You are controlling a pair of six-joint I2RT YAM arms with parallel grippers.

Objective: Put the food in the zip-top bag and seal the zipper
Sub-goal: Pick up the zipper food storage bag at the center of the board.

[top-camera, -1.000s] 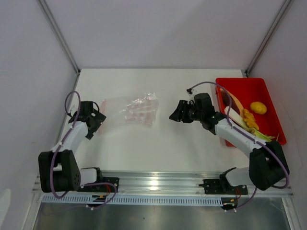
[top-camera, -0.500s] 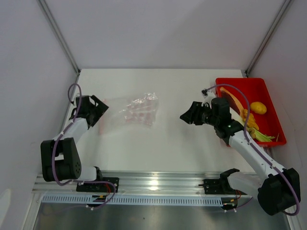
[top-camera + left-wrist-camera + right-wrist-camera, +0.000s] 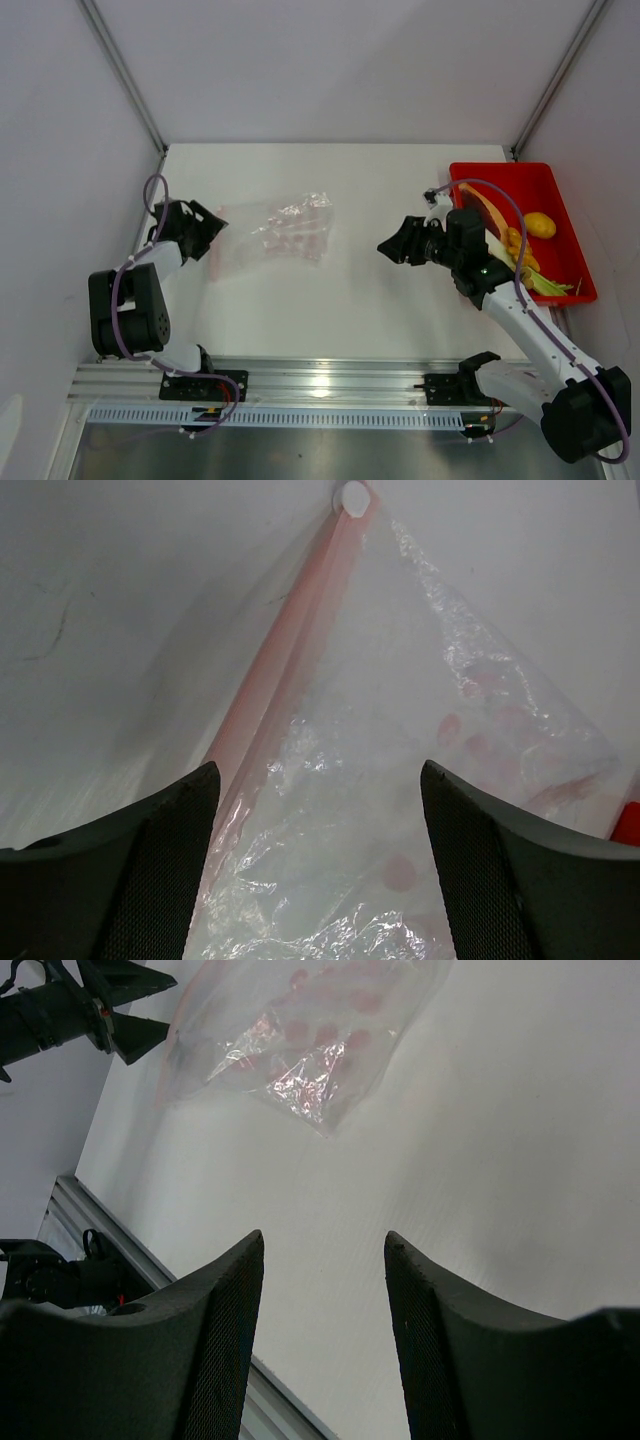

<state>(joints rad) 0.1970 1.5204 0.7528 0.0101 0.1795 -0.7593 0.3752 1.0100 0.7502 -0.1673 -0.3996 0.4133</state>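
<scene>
**Item:** zip-top bag [image 3: 288, 228]. It lies flat on the left half of the table, toward the far-left corner. Its zipper [image 3: 290, 650] runs along the side facing the table's left edge. No food is seen inside.

**Food:** all in the red tray [image 3: 545, 180] at the table's right edge, including a lemon [image 3: 539, 225] and a bunch of tan-yellow balls [image 3: 517, 246].

**Left gripper** [image 3: 318, 775]: jaws wide, straddling the zipper side, clamping nothing.

**Right gripper** [image 3: 392, 245]: jaws partly apart and empty, mid-table between bag and tray.

**Hazards (judged):**
- The light film may skate over the smooth table if a finger pushes rather than pinches.
- Pinching both layers together would keep the mouth shut.
- A hold on film instead of the stiffer strip may slip or crumple.
- The round lemon may roll at release.

**Materials:**
- Bag: clear, crinkly film with glossy creases and faint pink spots, oblong.
- Zipper: straight pale-pink double band with a small white tab [image 3: 352, 495] at its end.
- Fingers: black with finely dimpled faces.
- Tray: rigid red plastic, rectangular.
</scene>
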